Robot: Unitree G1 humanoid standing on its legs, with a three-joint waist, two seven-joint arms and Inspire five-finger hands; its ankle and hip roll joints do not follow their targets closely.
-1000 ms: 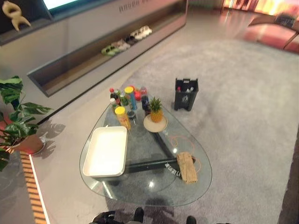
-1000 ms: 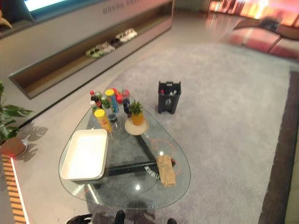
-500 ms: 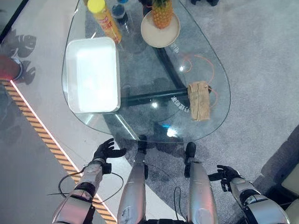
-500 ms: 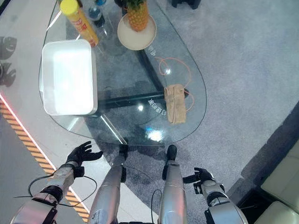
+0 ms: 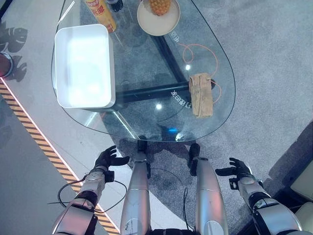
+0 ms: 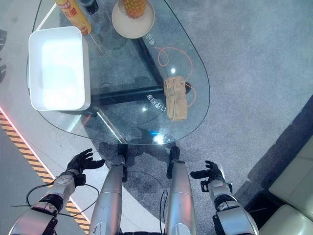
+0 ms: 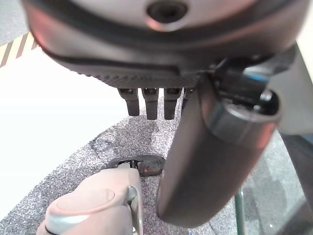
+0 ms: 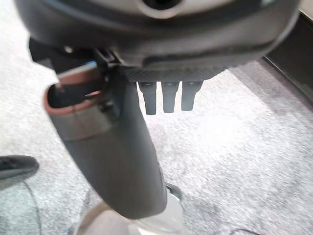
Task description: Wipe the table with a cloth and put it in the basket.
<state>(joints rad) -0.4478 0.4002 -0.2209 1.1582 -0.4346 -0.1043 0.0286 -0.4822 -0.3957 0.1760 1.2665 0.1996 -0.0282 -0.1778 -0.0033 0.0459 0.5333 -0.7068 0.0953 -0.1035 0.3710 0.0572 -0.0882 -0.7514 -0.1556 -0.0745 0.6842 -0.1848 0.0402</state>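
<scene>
- left hand (image 5: 108, 159) hangs low at the robot's left side, over the pale floor near the striped yellow-and-black floor strip (image 5: 34, 138); fingers loose and spread, thumb sticking out, nothing in it; well short of the table edge
- white tray (image 5: 83, 65) sits on the left part of the glass table (image 5: 146, 125); rectangular, rounded corners, pretty much a shallow basket-type tub; looks like there's nothing inside, though the glare makes it hard to be sure
- just past the tray's far corner there's a yellow can (image 5: 100, 10) standing upright on the glass; its top is cut off at the picture edge
- right of the can, a round cream plate (image 5: 157, 20) with a pineapple (image 5: 159, 5) standing on it; both near the far end of the table
- a dark crossbar of the table frame (image 5: 146, 93) shows through the glass, running from under the tray toward the cloth
- orange cord (image 5: 195, 49) loops on the glass between the plate and the cloth; one bit of it curls round the cloth's right side
- the cloth (image 5: 201, 87) is brownish tan, folded into a longish strip, lying flat on the right side of the table close to the rim; well apart from the tray; neither hand is anywhere near it
- grey carpet (image 5: 264, 73) under and to the right of the table
- right hand (image 5: 238, 170) low at the robot's right side over the carpet; fingers relaxed and apart, holding nothing
</scene>
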